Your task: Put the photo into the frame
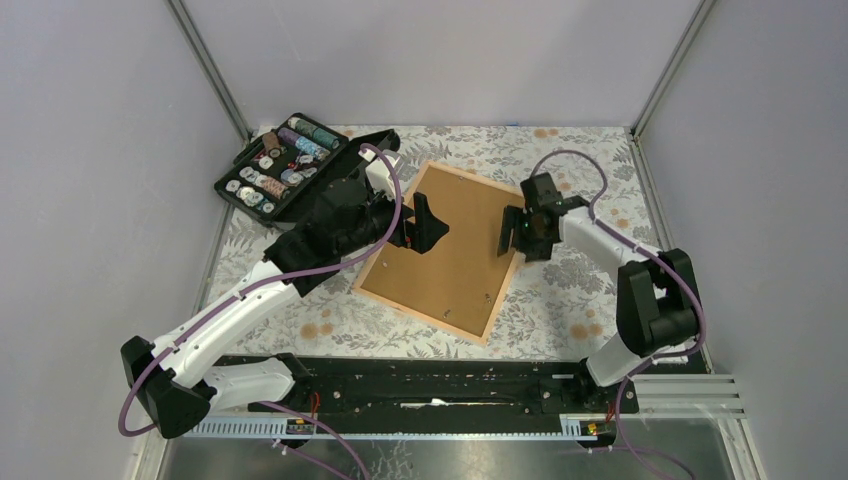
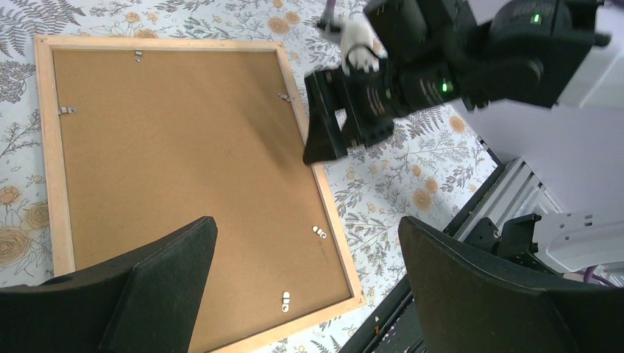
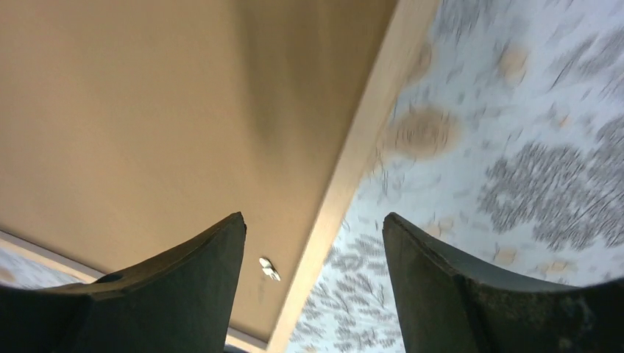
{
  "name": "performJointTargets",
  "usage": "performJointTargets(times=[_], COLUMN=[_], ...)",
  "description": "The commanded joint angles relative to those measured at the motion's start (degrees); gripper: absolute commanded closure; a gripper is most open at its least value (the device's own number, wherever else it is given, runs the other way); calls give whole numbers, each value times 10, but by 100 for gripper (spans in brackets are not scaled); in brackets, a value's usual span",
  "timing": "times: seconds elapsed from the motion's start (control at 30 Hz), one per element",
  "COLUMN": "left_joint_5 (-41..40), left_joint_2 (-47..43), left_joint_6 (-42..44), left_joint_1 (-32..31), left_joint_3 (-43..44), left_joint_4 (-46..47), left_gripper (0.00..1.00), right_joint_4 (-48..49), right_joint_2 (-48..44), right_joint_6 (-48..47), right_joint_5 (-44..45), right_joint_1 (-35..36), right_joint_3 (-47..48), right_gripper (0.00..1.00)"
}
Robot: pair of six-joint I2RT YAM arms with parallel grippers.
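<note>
The pale wood frame (image 1: 422, 314) lies flat on the flowered tablecloth with the plain brown backing board (image 1: 455, 255) filling it. The photo is hidden or out of view. My left gripper (image 1: 425, 228) hovers open and empty over the board's left part. In the left wrist view its fingers (image 2: 147, 294) stand wide apart above the board (image 2: 169, 147) and the frame's edge (image 2: 324, 193). My right gripper (image 1: 512, 232) is open and empty over the frame's right edge. The right wrist view shows that edge (image 3: 353, 162) running between its jaws (image 3: 313, 279).
Small metal clips (image 2: 318, 232) sit along the board's rim; one shows in the right wrist view (image 3: 268, 268). An open black case (image 1: 285, 165) of poker chips lies at the back left. A black rail (image 1: 430, 385) runs along the near edge. Grey walls enclose the table.
</note>
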Motion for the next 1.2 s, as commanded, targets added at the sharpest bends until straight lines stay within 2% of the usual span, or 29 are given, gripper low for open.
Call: performJointTargets(times=[0.0, 0.1, 0.23, 0.4, 0.6, 0.73, 0.87, 1.17], left_joint_5=[1, -1, -5, -12, 2, 4, 0, 12], left_joint_2=[-2, 0, 2, -3, -5, -5, -12, -14], left_joint_6=[-2, -2, 0, 2, -1, -1, 1, -1], left_joint_1=[2, 2, 2, 2, 2, 2, 2, 2], left_joint_3=[1, 0, 0, 0, 2, 3, 3, 4], left_joint_4=[24, 25, 24, 22, 23, 23, 22, 23], left_gripper=[1, 1, 1, 1, 1, 1, 1, 1], right_joint_4=[-21, -20, -15, 14, 28, 14, -11, -34], right_joint_2=[-50, -62, -51, -30, 7, 27, 40, 107], right_joint_6=[23, 19, 32, 53, 14, -19, -48, -159], right_joint_5=[7, 25, -7, -7, 16, 31, 81, 179], right_joint_1=[14, 15, 18, 38, 44, 44, 43, 24], right_joint_3=[-69, -74, -62, -88, -95, -77, -44, 27], right_gripper=[24, 26, 30, 34, 38, 68, 99, 100])
